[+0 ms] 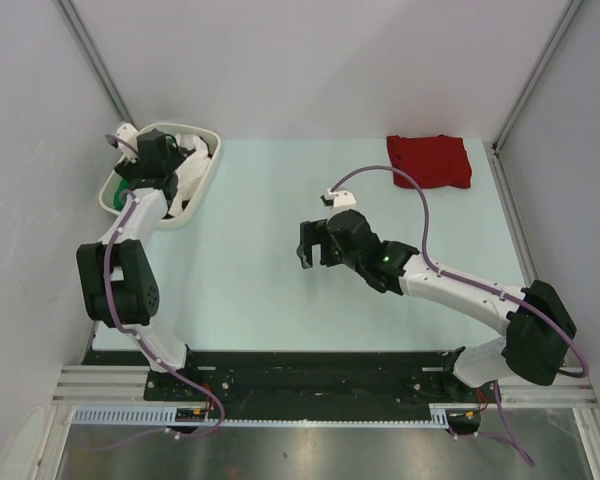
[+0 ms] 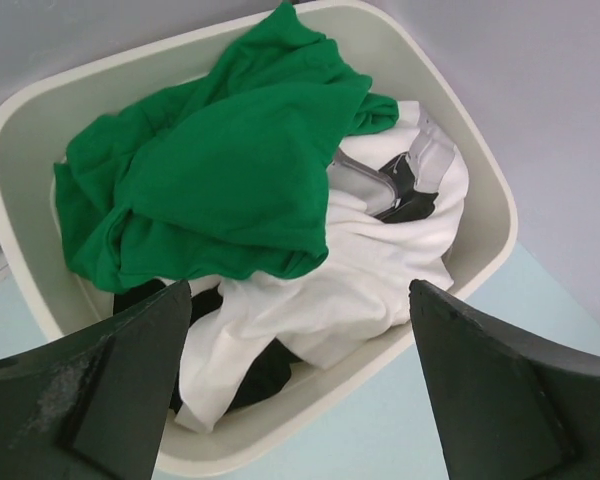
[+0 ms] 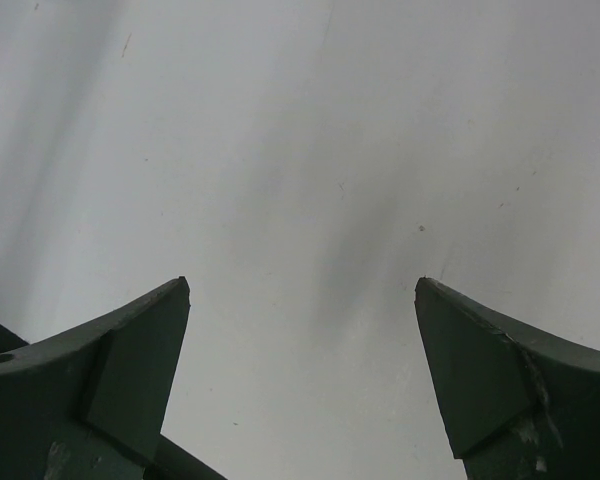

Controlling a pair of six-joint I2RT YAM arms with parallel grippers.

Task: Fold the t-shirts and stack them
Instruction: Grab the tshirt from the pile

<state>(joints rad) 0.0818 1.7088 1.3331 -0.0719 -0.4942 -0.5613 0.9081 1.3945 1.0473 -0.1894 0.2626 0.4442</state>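
Lying crumpled on top of the pile, the plain bright green cloth t-shirt (image 2: pixel 220 170) is seen just ahead of the left gripper (image 2: pixel 300 385), whose dark fingers (image 2: pixel 100 400) are spread wide with nothing between them. White and black garments (image 2: pixel 350 290) are heaped beneath it inside the cream oval plastic basket (image 2: pixel 480 170). The folded dark red cloth t-shirt (image 1: pixel 430 160) is laid well beyond the right gripper (image 1: pixel 312 243), toward the table's far right corner. That gripper's fingers (image 3: pixel 110 370) are likewise held apart, empty, over the pale table surface (image 1: pixel 260 190).
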